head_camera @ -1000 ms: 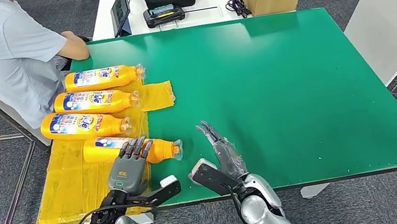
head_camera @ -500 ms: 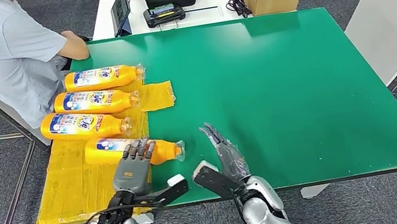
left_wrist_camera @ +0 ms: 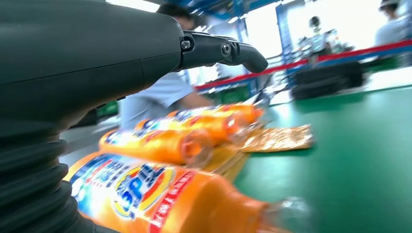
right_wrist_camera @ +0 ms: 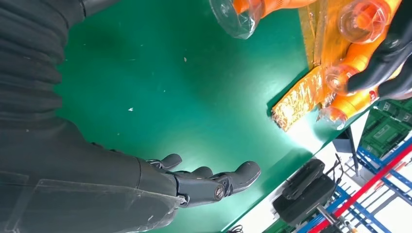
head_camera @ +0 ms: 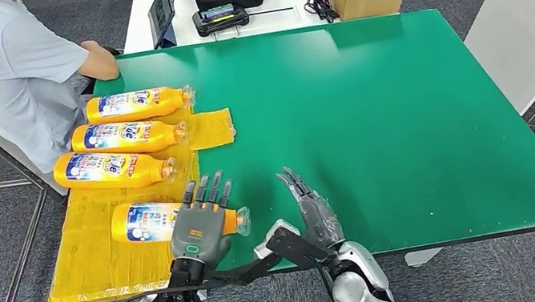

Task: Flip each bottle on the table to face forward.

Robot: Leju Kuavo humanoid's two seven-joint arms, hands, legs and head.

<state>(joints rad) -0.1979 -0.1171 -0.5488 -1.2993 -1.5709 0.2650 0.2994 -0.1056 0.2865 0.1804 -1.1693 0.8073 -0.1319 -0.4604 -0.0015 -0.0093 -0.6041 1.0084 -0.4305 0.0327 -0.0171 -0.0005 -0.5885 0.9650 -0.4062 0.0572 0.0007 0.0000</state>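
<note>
Orange bottle lies on its side on the yellow mat, label up, its neck end under the left hand, whose spread fingers hover clear above it; they do not grip it. Just to the right of that hand, the right hand hovers over the green table, fingers extended and empty. Beyond the left hand lie three more bottles.
</note>
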